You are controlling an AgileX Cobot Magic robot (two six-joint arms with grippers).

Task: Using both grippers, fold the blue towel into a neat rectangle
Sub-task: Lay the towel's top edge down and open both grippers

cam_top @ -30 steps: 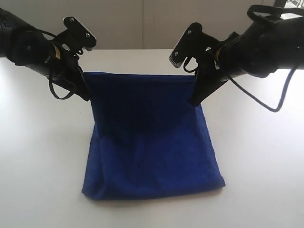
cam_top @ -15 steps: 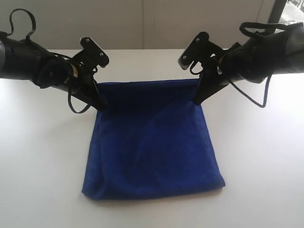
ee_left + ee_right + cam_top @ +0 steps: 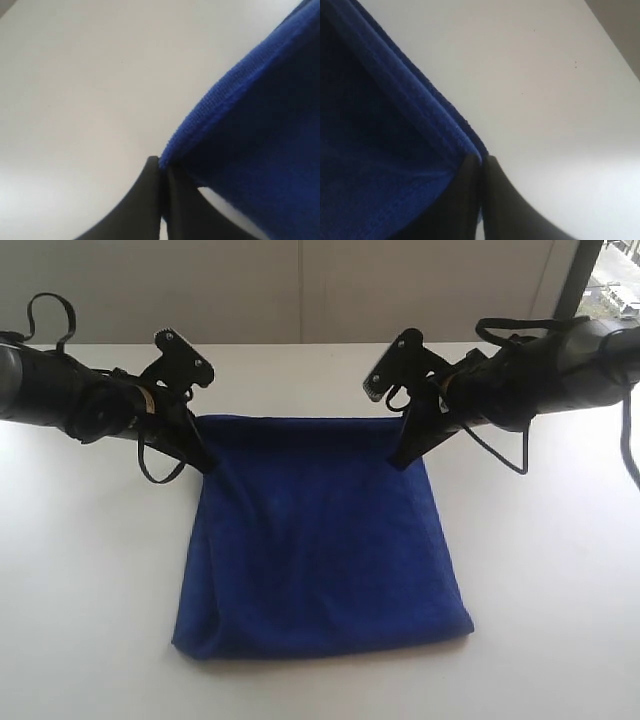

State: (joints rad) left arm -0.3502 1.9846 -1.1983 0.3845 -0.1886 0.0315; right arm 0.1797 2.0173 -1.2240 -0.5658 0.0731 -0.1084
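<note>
The blue towel [image 3: 320, 540] lies doubled on the white table [image 3: 90, 570], its fold at the near edge and its upper layer held up at the far edge. My left gripper [image 3: 205, 466] is shut on the towel's far left corner. My right gripper [image 3: 397, 462] is shut on the far right corner. In the left wrist view the black fingers [image 3: 150, 200] pinch the towel's hemmed corner [image 3: 172, 150]. Through the right wrist view the fingers [image 3: 492, 200] clamp the other hem [image 3: 470, 147]. The white tag is out of view.
A pale wall [image 3: 300, 290] runs behind the table's far edge. A dark window frame [image 3: 585, 275] stands at the back right. Bare white tabletop lies on both sides of the towel and in front of it.
Both grippers have come down and toward the near side with the towel's far edge. The raised layer now lies lower and flatter over the bottom layer.
</note>
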